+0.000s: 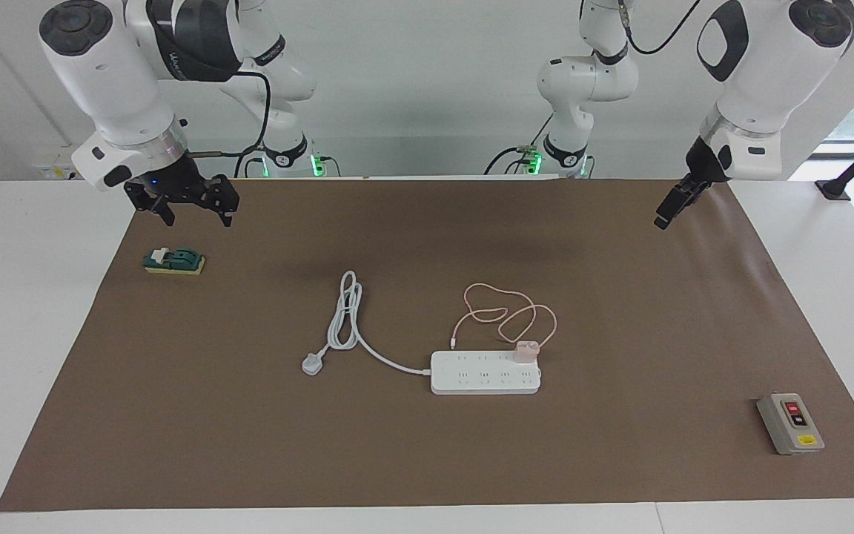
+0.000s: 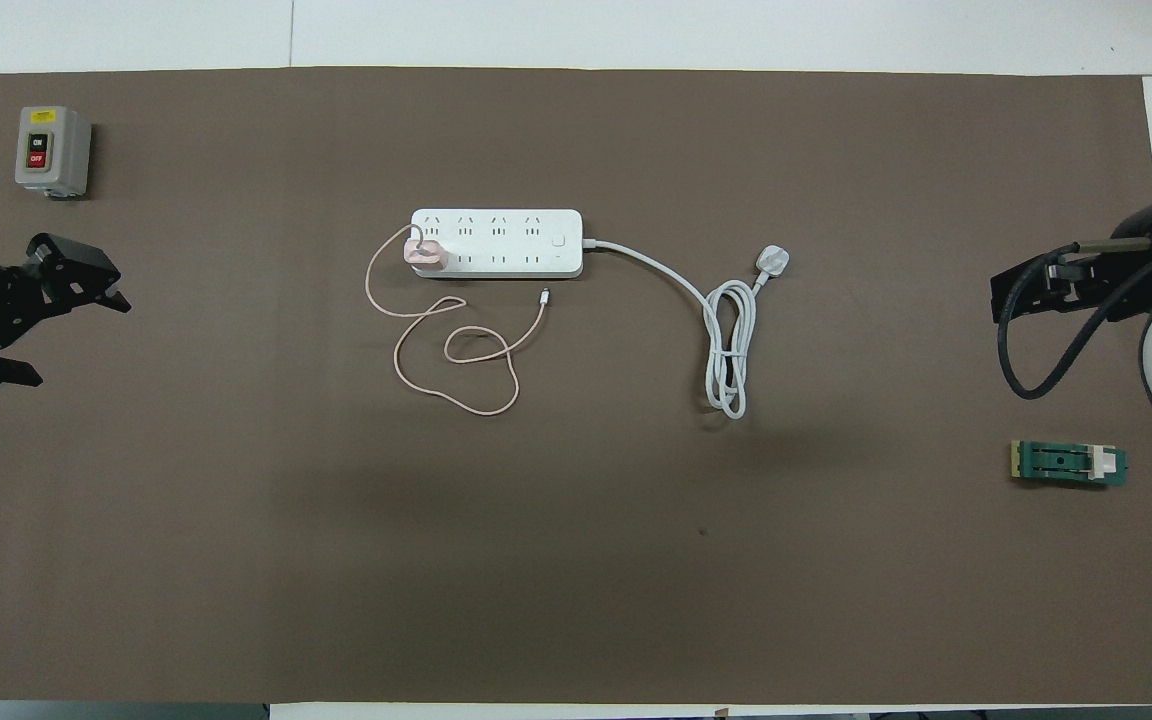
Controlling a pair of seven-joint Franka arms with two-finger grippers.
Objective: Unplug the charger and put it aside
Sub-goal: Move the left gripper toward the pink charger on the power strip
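1. Facing view: charger (image 1: 525, 351) sits plugged into the power strip (image 1: 485, 373), in the end socket toward the left arm's end of the desk (image 1: 620, 460). Its pink cable (image 1: 505, 315) lies looped on the mat, nearer the robots than the strip.
2. Left gripper (image 1: 670, 210) hangs up in the air over the mat edge, well apart from the charger. Overhead view shows its fingers (image 2: 96, 262) spread open, holding nothing.
3. Right gripper (image 1: 190, 208) waits over the mat near the green switch block (image 1: 173, 261); fingers (image 1: 165, 213) apart, empty.
4. My read on handling: the cube is light, hard and smooth, seated snug. I'd pinch its two flat sides, fingers straddling the body, and pull straight up.
5. The cable is limp and will trail, so I wouldn't grab it. The strip is light and may lift with the plug.
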